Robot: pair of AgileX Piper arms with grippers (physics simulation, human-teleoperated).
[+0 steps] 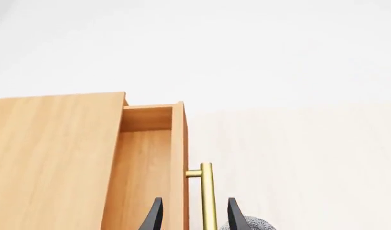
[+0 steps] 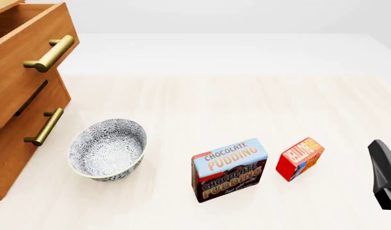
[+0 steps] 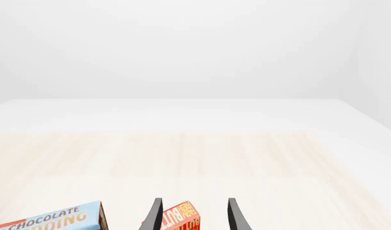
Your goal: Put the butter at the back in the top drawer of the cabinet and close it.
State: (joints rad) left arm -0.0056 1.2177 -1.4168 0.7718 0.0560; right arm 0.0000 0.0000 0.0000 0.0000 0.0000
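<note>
Top drawer (image 2: 19, 52) stands open, upper left. Butter (image 2: 300, 158) sits ungrasped on the desk (image 2: 202, 100), lower right. I see both end effectors spread wide: left (image 1: 195, 215) clear of the handle (image 1: 207, 196), right (image 3: 195, 215) off to one side of the butter. Placing and closing remain.

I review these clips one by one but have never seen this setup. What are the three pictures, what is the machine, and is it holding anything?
These are simulator renders of two robot arms at a table. The front view looks down from behind the arms. It shows the cabinet at left with its top drawer pulled open, a patterned bowl, a pudding box and the small red butter.

The other two pictures come from cameras just behind each gripper. The left gripper is open, its fingers not yet at the drawer's brass handle. The right gripper is open too, with the butter showing between its fingers. Nothing is held yet.
</note>
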